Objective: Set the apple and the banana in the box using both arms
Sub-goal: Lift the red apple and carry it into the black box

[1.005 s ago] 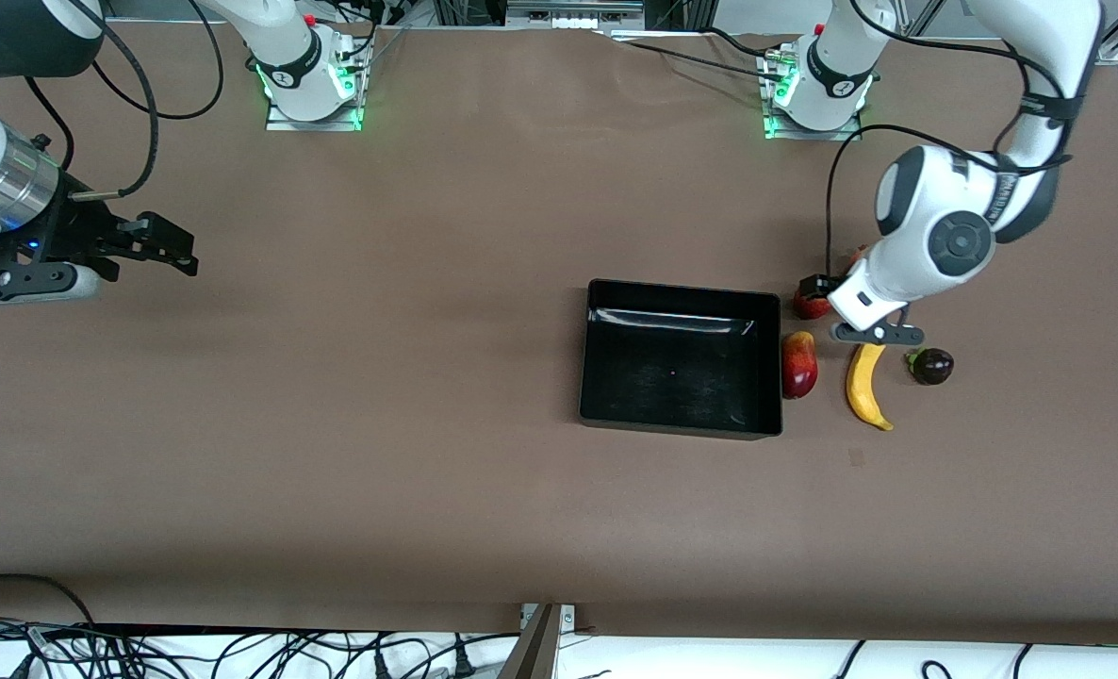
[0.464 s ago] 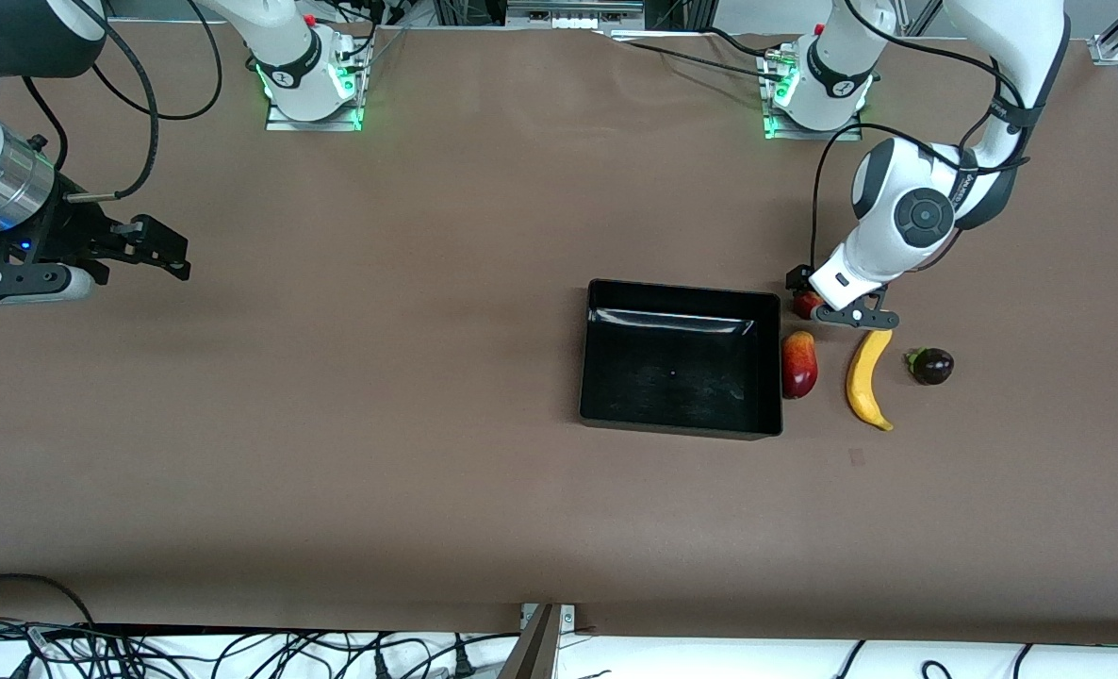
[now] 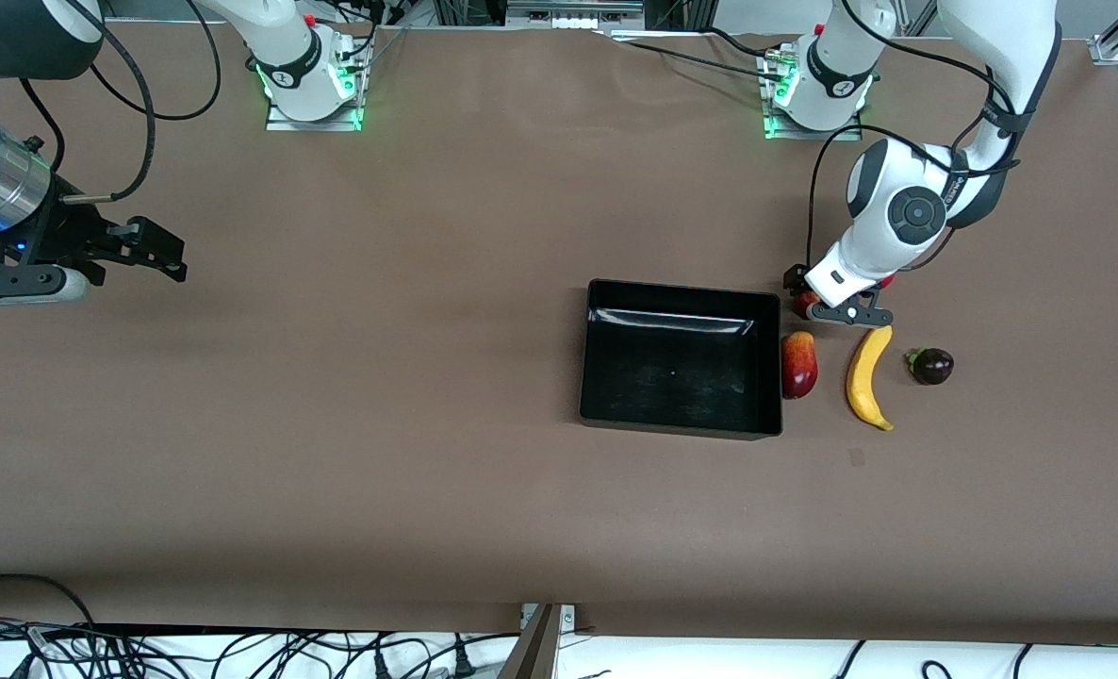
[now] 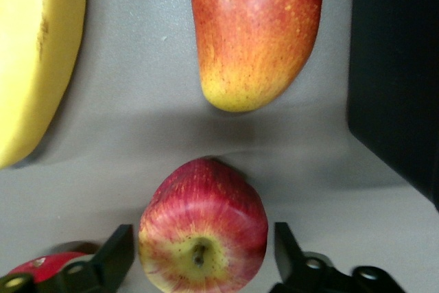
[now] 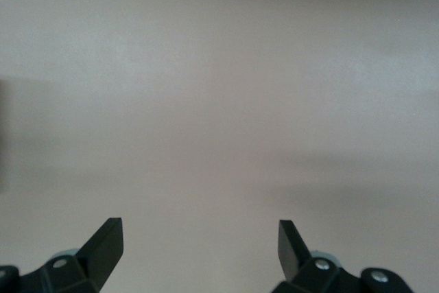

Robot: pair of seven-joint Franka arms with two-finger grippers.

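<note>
I'm working over the brown table (image 3: 427,453). The shallow glossy black plastic box (image 3: 680,358) is sitting toward my left arm's end. My right gripper (image 3: 149,247) is waiting, fingers spread wide, over bare table at the right arm's end. My left gripper (image 3: 828,304) is hanging low with open fingers either side of the small red yellow-streaked apple (image 4: 204,235), not squeezing it. The curved yellow banana (image 3: 866,377) is lying near the box, with an elongated red-and-yellow fruit (image 3: 799,364) between them. A small dark purple fruit (image 3: 932,365) is lying beside the banana.
</note>
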